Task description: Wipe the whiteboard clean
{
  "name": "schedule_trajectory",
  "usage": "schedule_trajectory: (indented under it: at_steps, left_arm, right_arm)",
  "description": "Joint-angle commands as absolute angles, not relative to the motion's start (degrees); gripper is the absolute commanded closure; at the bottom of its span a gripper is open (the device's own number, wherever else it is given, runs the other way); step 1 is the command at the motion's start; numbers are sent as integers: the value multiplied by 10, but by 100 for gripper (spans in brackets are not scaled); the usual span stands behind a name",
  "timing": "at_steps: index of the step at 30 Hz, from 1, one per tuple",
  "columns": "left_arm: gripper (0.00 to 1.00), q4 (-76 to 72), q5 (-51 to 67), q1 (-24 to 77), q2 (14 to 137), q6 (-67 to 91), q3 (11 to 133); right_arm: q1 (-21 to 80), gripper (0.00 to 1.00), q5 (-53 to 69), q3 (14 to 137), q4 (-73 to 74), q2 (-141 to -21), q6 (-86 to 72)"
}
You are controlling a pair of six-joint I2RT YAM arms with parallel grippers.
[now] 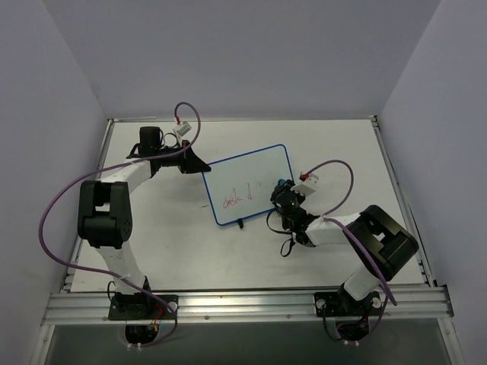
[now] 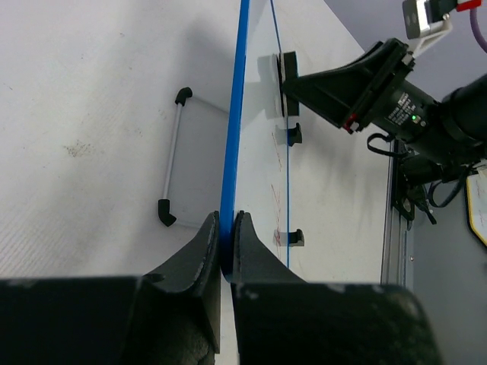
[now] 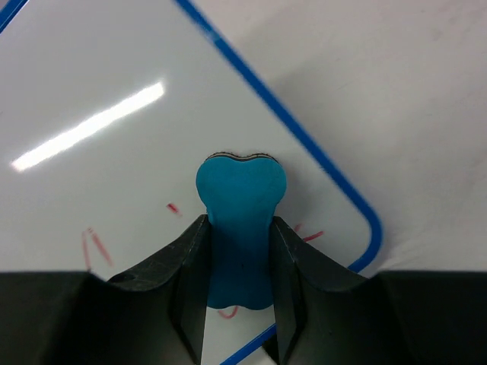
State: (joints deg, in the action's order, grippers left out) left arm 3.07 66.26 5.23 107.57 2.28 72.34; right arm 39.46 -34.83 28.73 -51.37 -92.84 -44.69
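Whiteboard (image 1: 247,182) lies near the middle of the table (image 1: 342,144), between the two arms and turned at a slant in the top view. Red writing (image 1: 234,201) runs across its near half, and one small black foot (image 1: 240,223) shows on its near edge.

The left gripper (image 1: 202,166) meets the board at its left edge. In the left wrist view its fingers (image 2: 202,247) are almost together, pinching the thin blue frame (image 2: 236,114) between their tips. A thin silver bar (image 2: 171,160) with black ends shows on the back side of the board.

The right gripper (image 3: 240,228) is at the board's right side, its fingers narrowed onto the waist of a blue bone-shaped eraser (image 3: 240,190). The eraser's head is against the white surface, just inside the rounded corner of the frame. Short red strokes (image 3: 91,243) remain to its left, and small red marks show close on either side of it.
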Motion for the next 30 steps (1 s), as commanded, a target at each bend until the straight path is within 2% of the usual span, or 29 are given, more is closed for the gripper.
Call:
schedule_trajectory:
  at_steps: [1,11,15,22,30]
  left_arm:
    - [98,10,629,71,1060,-45,714]
    - [98,10,628,71,1059,-45,712]
    - [98,10,631,71,1063,-42,715]
    - [98,10,624,71,1058,-46,713]
    - [98,10,623,74,1058,-47,712]
  right_arm:
    - [338,100,-332,248,-420,-975,-480]
    - [316,100,-328,245,-420,-968,-489]
    - [331,100,-296,236,-464,-963,-476]
    - [408,100,-316,239,-489,-947,-466]
    - [531,100,-332,364,-481,-1020,-403]
